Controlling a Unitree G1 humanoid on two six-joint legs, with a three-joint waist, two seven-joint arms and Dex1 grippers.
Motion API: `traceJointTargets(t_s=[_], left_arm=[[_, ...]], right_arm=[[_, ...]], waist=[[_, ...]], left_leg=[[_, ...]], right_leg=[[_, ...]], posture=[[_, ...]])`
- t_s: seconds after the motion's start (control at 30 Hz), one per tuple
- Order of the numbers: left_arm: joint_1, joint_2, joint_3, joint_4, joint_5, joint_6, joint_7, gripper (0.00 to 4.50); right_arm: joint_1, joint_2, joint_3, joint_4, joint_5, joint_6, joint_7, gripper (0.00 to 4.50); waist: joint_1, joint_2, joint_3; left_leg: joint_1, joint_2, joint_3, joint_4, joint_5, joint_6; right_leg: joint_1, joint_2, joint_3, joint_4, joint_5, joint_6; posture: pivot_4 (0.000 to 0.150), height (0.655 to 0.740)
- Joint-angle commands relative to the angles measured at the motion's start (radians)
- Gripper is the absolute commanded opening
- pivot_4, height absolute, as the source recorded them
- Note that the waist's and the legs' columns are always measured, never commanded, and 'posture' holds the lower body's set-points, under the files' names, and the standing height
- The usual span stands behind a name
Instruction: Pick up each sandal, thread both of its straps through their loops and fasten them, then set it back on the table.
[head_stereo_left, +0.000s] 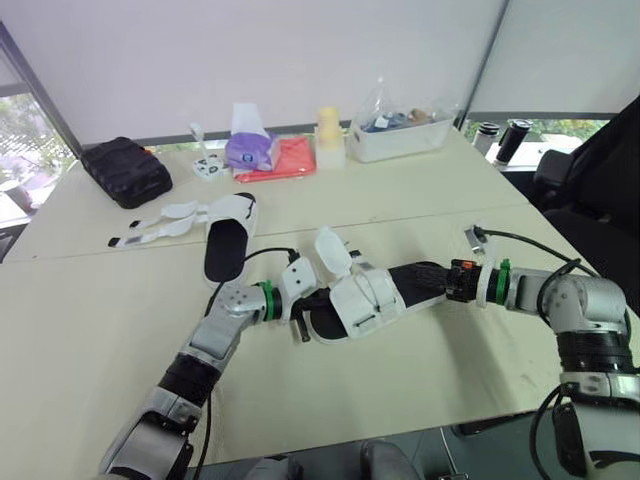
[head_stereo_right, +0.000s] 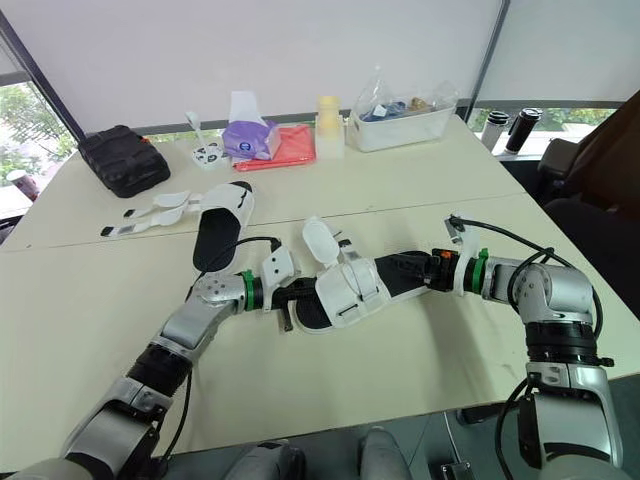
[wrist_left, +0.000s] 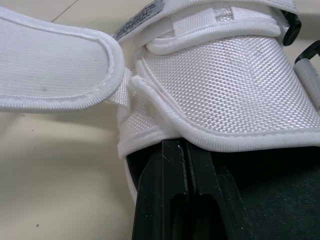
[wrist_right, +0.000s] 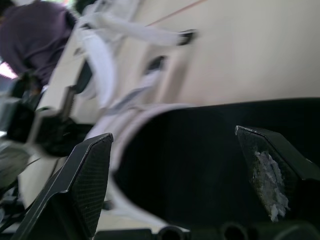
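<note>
Sandal work sits at the middle of the desk, where the near sandal lies crosswise between the two arms, black footbed up and white upper over its middle. One strap flap stands loose, tilted up and away from the upper. The left claw is at the toe end, narrow, its fingers almost together with their tips right against the hem of the white upper; I cannot tell whether anything is pinched between them. The right claw is at the heel end and spread wide, its fingers standing apart with the black footbed between them; I cannot tell whether they press it. The far sandal rests flat on the desk behind the left arm, its loose straps splayed out to its left. Along the back edge are a black pouch, a purple tissue pack and a clear bin.
</note>
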Motion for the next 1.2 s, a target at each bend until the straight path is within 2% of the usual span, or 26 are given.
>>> traceJointTargets(t_s=[0.03,0.2,0.37,0.5,0.77,0.9,1.07,1.2], left_arm=[[-0.023,0.002,0.018,0.037,0.031,-0.039,0.021,0.00],[-0.066,-0.012,0.025,0.124,0.077,-0.130,0.076,0.00],[-0.080,-0.028,0.028,0.144,0.071,-0.148,0.067,0.00],[-0.051,-0.031,0.028,0.107,0.060,-0.130,0.051,0.00],[-0.011,-0.039,0.026,0.048,0.059,-0.095,0.052,0.00],[0.000,-0.045,0.028,0.029,0.059,-0.080,0.053,0.00],[0.002,-0.055,0.036,0.028,0.065,-0.077,0.060,0.00],[0.013,-0.062,0.037,0.015,0.069,-0.074,0.073,0.00]], right_arm=[[-0.053,-0.022,0.030,-0.040,0.007,-0.052,0.053,4.26],[-0.149,0.002,0.139,0.046,-0.078,-0.176,0.110,4.26],[-0.267,0.068,0.230,0.241,-0.185,-0.321,0.143,4.26],[-0.369,0.140,0.260,0.439,-0.250,-0.400,0.159,4.26],[-0.486,0.236,0.277,0.684,-0.328,-0.467,0.233,4.26],[-0.567,0.281,0.236,0.789,-0.293,-0.367,0.316,4.26],[-0.693,0.329,0.090,0.982,-0.249,-0.289,0.219,4.26],[-0.736,0.364,0.012,1.076,-0.257,-0.286,0.114,4.26]], waist=[[0.000,0.000,0.000],[0.000,0.000,0.000],[-0.001,0.000,0.000],[-0.002,0.000,0.000],[-0.002,0.000,0.000],[-0.004,0.000,0.000],[-0.002,0.000,0.000],[-0.003,0.000,0.000]], left_leg=[[0.000,0.000,0.000,0.000,0.000,0.000],[0.000,0.000,0.000,0.000,0.000,-0.001],[0.000,0.000,0.000,0.000,0.003,-0.005],[-0.001,0.000,0.000,0.000,0.003,-0.005],[-0.002,-0.001,0.000,0.000,0.003,-0.005],[-0.002,-0.001,0.000,0.000,0.003,-0.005],[-0.002,-0.001,-0.001,0.000,0.003,-0.005],[-0.002,-0.001,-0.001,0.000,0.003,-0.005]], right_leg=[[0.000,0.000,0.000,0.000,0.000,0.000],[0.000,0.000,0.000,0.000,0.000,0.000],[0.000,0.000,0.000,0.000,0.000,0.000],[-0.001,0.000,0.000,0.000,0.000,0.000],[-0.002,-0.001,0.000,0.000,0.000,0.000],[-0.002,-0.001,0.000,0.000,0.000,0.000],[-0.003,-0.001,0.000,0.001,0.000,0.000],[-0.002,-0.001,0.000,0.001,0.000,0.000]], posture=[[0.150,0.7400],[0.150,0.7400],[0.150,0.7400],[0.150,0.7400],[0.150,0.7400],[0.150,0.7400],[0.150,0.7400],[0.150,0.7400]])
